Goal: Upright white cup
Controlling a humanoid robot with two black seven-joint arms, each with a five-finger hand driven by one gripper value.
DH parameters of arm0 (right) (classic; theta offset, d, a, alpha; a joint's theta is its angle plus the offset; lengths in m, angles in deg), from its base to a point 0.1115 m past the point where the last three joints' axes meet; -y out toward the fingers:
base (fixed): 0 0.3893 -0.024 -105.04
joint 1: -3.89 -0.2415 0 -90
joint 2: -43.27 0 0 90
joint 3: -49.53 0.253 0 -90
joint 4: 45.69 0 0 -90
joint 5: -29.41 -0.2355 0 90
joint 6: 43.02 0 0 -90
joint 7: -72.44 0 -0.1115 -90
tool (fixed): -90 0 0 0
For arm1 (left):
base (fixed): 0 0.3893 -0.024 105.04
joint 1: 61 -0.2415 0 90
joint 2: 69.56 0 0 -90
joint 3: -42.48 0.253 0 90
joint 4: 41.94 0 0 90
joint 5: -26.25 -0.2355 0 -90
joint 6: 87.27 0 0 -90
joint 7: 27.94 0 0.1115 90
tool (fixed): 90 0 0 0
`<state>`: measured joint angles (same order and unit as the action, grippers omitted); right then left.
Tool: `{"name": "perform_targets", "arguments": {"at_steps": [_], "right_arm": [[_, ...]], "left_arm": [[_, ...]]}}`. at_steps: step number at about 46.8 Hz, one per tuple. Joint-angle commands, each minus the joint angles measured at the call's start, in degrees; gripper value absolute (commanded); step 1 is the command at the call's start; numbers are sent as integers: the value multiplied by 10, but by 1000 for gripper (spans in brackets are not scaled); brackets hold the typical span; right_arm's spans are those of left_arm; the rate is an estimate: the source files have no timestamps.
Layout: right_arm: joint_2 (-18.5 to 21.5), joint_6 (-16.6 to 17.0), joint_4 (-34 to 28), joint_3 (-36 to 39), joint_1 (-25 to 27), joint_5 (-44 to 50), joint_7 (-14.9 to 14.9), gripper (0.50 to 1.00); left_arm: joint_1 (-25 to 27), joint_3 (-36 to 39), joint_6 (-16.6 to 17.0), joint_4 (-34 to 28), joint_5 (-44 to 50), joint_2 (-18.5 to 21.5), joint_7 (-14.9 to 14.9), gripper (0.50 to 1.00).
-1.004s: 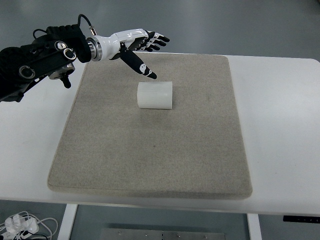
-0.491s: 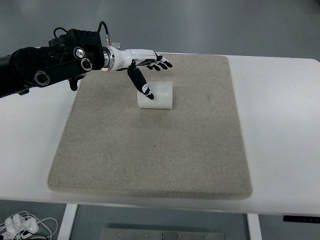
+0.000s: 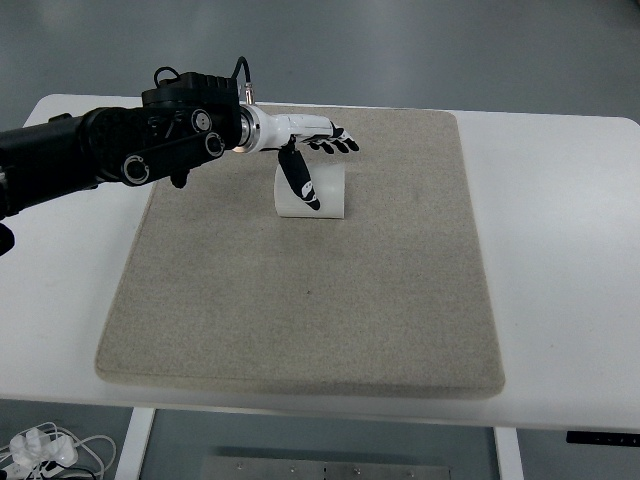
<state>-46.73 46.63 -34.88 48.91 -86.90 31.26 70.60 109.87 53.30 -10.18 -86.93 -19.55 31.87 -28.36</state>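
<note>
1. A white cylindrical cup (image 3: 318, 192) lies on its side on a grey felt mat (image 3: 300, 300).
2. The black-and-white left hand (image 3: 305, 150) hovers over it, fingers spread, thumb pointing down across the cup's front.

- Across the middle of the table (image 3: 560, 250), a mat (image 3: 310, 290), with bare tabletop left, right and along the near edge.
- On the mat's far half, midway between left and right, a cup (image 3: 322, 192) lying on its side.
- Reaching in from the left edge, the left arm (image 3: 120, 150), above the mat's far left corner.
- Directly over the cup, the left hand (image 3: 305, 150), fingers spread past the cup's far side, thumb down across its near face.
- Below the table's near left corner, cables (image 3: 45, 450) on the floor.
</note>
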Motion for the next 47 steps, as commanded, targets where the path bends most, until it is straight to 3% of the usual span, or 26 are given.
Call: {"name": "perform_targets", "arguments": {"at_steps": [1, 29, 33, 36, 47], "right_arm": [[0, 0, 0, 0, 0, 0, 0, 952], [0, 0, 0, 0, 0, 0, 0, 952], [0, 0, 0, 0, 0, 0, 0, 952], [0, 0, 0, 0, 0, 0, 0, 952], [0, 0, 0, 0, 0, 0, 0, 952]], "left_arm": [[-1, 2, 0, 7, -5, -5, 0, 1000], [-7, 12, -2, 25, -11, -26, -1, 984], [-7, 12, -2, 27, -11, -26, -1, 960], [-7, 12, -2, 27, -11, -26, -1, 904], [-8, 12, -1, 42, -14, -26, -2, 823]]}}
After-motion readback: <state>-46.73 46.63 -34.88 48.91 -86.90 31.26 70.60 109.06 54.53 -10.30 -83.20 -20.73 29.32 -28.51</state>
